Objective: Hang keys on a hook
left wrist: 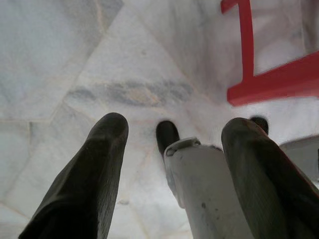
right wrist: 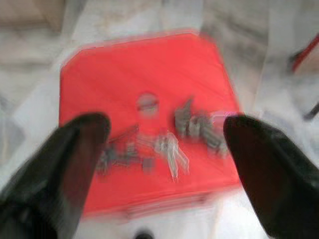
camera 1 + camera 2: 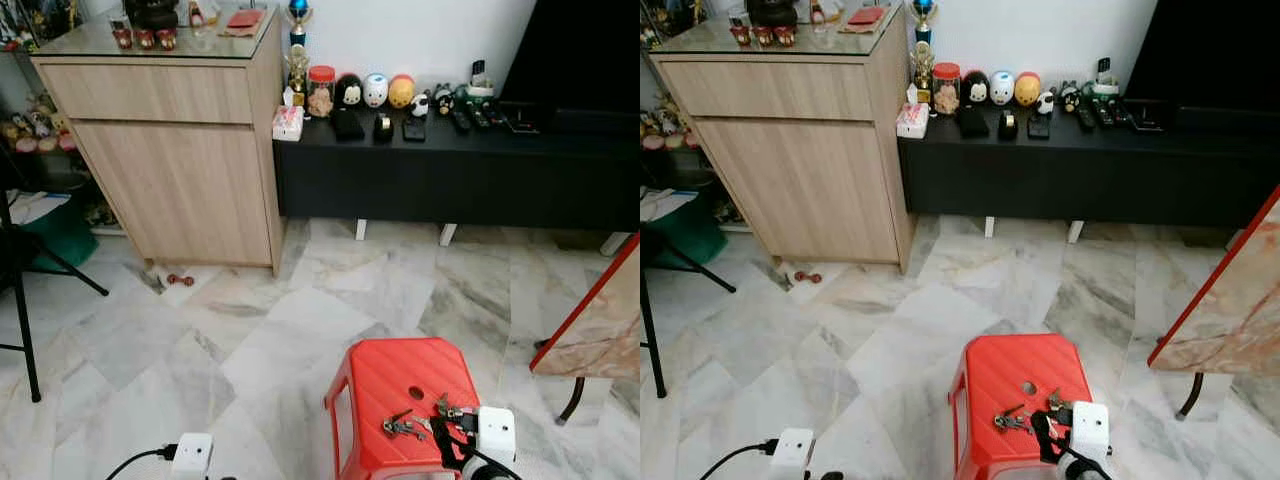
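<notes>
A bunch of keys (image 3: 403,426) lies on the near part of a red plastic stool (image 3: 400,378), with more keys and a fob (image 3: 452,410) just to its right. In the right wrist view the keys (image 2: 172,144) look blurred, below the stool's round hole (image 2: 147,102). My right gripper (image 2: 167,127) hovers over them, open wide, one finger (image 2: 82,137) on each side and nothing held. Its white wrist (image 3: 495,432) is at the stool's near right corner. My left gripper (image 1: 175,127) hangs open over the marble floor beside the stool.
A wooden cabinet (image 3: 175,140) stands at the back left, next to a low black console (image 3: 450,170) with figurines on top. A marble-patterned tabletop with a red edge (image 3: 600,320) juts in at the right. Black stand legs (image 3: 25,320) are at the left. A small red dumbbell (image 3: 180,280) lies on the floor.
</notes>
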You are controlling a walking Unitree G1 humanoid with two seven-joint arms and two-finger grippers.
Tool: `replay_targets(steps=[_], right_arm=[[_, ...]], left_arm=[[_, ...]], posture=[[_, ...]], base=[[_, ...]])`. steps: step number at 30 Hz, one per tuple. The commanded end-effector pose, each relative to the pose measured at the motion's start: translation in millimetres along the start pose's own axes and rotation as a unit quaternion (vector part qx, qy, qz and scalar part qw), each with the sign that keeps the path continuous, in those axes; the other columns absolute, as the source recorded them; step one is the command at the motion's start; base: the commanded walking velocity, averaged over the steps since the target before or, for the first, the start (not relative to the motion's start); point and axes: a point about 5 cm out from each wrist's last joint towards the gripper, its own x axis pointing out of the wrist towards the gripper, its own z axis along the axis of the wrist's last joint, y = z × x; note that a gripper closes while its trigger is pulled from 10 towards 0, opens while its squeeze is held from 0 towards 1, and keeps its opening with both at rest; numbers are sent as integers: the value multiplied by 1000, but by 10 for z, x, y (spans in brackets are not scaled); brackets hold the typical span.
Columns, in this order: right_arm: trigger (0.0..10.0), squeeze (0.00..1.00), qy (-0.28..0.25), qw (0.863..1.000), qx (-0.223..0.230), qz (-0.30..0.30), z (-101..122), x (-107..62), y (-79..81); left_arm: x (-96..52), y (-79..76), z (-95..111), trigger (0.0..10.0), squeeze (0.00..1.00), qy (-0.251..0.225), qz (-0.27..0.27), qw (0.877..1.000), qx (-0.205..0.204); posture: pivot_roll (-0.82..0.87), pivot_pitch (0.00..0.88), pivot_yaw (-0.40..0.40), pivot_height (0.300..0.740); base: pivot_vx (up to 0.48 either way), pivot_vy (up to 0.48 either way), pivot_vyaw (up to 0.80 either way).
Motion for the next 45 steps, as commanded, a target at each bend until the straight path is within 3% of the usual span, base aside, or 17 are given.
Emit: replay_targets(steps=[1,6,17,19,22,23,31,38,45], right_arm=[[10000,0,-128,991,-39,24,673,221,173],[10000,0,-181,980,-69,41,868,225,259],[10000,0,-216,972,-83,46,887,140,283],[10000,0,-201,975,-83,39,717,44,223],[10000,0,-164,982,-86,26,566,34,173],[10000,0,-125,987,-105,4,477,61,124],[10000,0,-148,987,-57,8,722,171,238],[10000,0,-81,994,-72,-13,748,304,269],[10000,0,-79,995,-60,-9,829,343,310]], left_arm=[[-10,-25,-74,10000,0,10,-3,1000,4],[-16,-28,-100,10000,0,11,-2,1000,2],[-22,-45,-133,10000,0,11,-2,1000,3],[-27,-27,-143,10000,0,13,0,1000,4],[-28,-25,-147,10000,0,15,0,1000,7],[-25,-30,-142,10000,0,15,-1,1000,8],[-16,-39,-105,10000,0,9,-1,1000,5],[-12,-57,-102,10000,0,11,-3,1000,3],[-14,-65,-113,10000,0,10,-3,1000,0]], posture=[[47,5,-46,740],[49,0,-52,740],[56,0,-61,740],[51,0,-60,740],[42,0,-55,740],[48,0,-55,740],[46,0,-59,740],[45,0,-55,740],[49,0,-57,740]], base=[[0,0,0],[0,0,0],[0,0,0],[0,0,0],[0,0,0],[0,0,0],[0,0,0],[0,0,0],[0,0,0]])
